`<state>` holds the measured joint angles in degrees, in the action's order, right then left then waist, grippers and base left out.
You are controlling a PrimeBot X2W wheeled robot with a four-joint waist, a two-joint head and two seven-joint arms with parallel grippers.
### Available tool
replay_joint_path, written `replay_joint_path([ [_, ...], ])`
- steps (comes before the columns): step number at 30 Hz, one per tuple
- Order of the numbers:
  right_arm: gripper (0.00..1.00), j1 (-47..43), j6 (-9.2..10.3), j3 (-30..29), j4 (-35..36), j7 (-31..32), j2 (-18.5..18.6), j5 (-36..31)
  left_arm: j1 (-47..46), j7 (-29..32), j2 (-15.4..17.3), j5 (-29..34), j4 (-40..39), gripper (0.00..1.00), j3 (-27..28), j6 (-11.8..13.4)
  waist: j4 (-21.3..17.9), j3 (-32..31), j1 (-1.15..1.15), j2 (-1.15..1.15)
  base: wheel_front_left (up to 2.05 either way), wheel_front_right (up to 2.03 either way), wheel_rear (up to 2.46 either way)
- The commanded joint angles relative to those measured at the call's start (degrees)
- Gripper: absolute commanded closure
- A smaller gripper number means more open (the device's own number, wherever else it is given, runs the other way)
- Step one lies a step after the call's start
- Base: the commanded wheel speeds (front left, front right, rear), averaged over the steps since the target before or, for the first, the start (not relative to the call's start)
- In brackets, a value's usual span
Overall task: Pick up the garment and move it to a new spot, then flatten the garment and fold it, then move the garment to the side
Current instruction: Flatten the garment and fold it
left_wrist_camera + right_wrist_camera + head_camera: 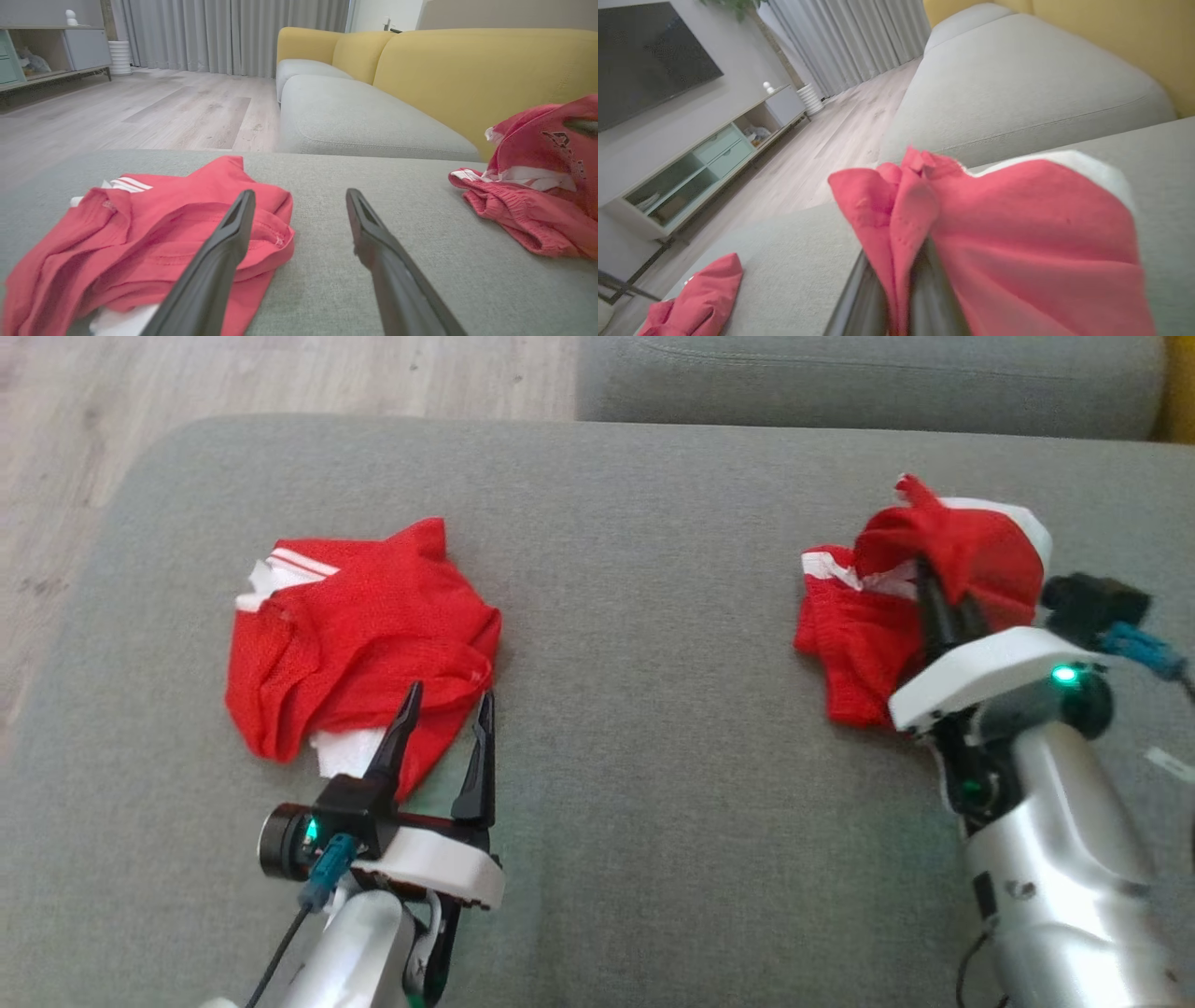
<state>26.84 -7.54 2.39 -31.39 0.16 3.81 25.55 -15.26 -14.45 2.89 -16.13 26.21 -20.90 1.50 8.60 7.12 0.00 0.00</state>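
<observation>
Left tool (449, 695), at 7 o'clock, stands wide open, one finger over the edge of a red garment (359, 635) lying at 10 o'clock on the grey sofa seat (653, 616). Right tool (936, 602), at 3 o'clock, is clamped on a second red garment (971, 546).

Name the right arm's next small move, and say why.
Probably open the right gripper: it is shut on a bunched fold of the red garment, whose lower part lies on the grey cushion. The left gripper is open, holding nothing.
</observation>
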Motion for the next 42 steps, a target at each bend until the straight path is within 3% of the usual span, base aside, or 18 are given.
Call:
replay_joint_path([
  [1,1.00,3.23,0.05,3.52,-0.31,-1.11,-0.65,0.53,-1.30,-0.55,0.43,-0.21,-1.29,0.00,1.38,0.05,1.02,0.20,0.00,0.00,0.00,0.00,0.00],
  [14,1.00,5.03,0.05,20.12,-13.11,-1.96,4.54,-1.26,-0.95,-0.55,0.63,-0.73,-1.19,0.00,1.14,0.59,2.11,0.37,0.00,0.00,0.00,0.00,0.00],
  [15,0.56,5.26,0.05,21.40,-13.73,-2.40,4.99,-1.81,-0.97,-0.55,0.65,-0.77,-1.16,0.00,1.14,0.64,1.93,0.34,0.00,0.00,0.00,0.00,0.00],
  [16,0.00,5.48,0.05,22.25,-14.32,-2.90,5.19,-1.92,-1.03,-0.55,0.67,-0.82,-1.12,0.00,1.15,0.69,1.69,0.29,0.00,0.00,0.00,0.00,0.00],
  [22,0.00,6.55,0.05,24.92,-15.18,-6.67,5.76,-2.27,-1.10,-0.55,0.96,-1.06,-1.31,0.00,1.26,0.84,-0.72,-0.58,0.00,0.00,0.00,0.00,0.00],
  [27,0.00,5.73,0.05,23.69,-12.23,-10.24,6.94,-2.01,-1.24,-0.55,1.13,-1.20,-2.05,0.00,1.55,1.11,-2.91,-1.98,0.00,0.00,0.00,0.00,0.00],
  [34,0.00,0.63,0.05,11.11,-3.98,-14.54,7.50,-8.75,-0.76,-0.55,1.55,-1.24,-4.87,0.00,3.03,1.99,-6.40,-3.63,0.00,0.00,0.00,0.00,0.00],
  [39,0.00,-7.78,0.05,-2.74,6.88,-15.08,2.28,-18.38,0.70,-0.55,1.26,-1.32,-8.72,0.00,5.51,3.17,-8.45,-3.34,0.00,0.00,0.00,0.00,0.00],
  [42,0.00,-12.92,0.05,-6.69,13.76,-15.13,-0.24,-21.05,2.30,-0.55,1.00,-1.17,-9.86,0.00,6.26,3.24,-9.28,-2.73,0.00,0.00,0.00,0.00,0.00],
])
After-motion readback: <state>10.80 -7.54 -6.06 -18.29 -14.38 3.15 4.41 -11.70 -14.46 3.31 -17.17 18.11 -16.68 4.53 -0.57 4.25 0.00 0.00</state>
